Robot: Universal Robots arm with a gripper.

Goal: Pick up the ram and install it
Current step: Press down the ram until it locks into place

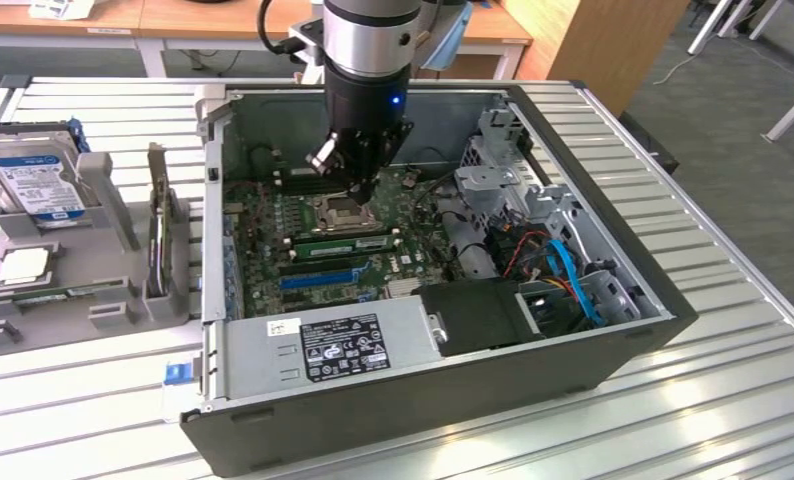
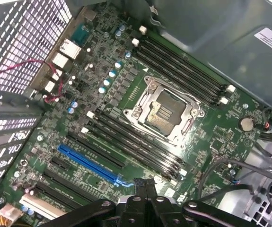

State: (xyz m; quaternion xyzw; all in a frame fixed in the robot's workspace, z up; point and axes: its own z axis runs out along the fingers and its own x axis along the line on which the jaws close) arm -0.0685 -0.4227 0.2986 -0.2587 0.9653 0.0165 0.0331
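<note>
**rig_newbie:** One quick question: where's your long, flat green ram stick (image 1: 344, 241) right now?

**benchmod:** It's standing on edge in a long black memory slot on the green motherboard (image 1: 270, 205). That's just beside the square silver processor socket (image 1: 341, 210), inside the open dark grey computer case (image 1: 504, 390). Your black gripper (image 1: 357, 190) hangs over that socket, fingers pressed together, pinching nothing.

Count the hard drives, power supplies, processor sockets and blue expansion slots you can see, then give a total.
Hard drives: 1
Power supplies: 1
Processor sockets: 1
Blue expansion slots: 1
Total: 4
</note>
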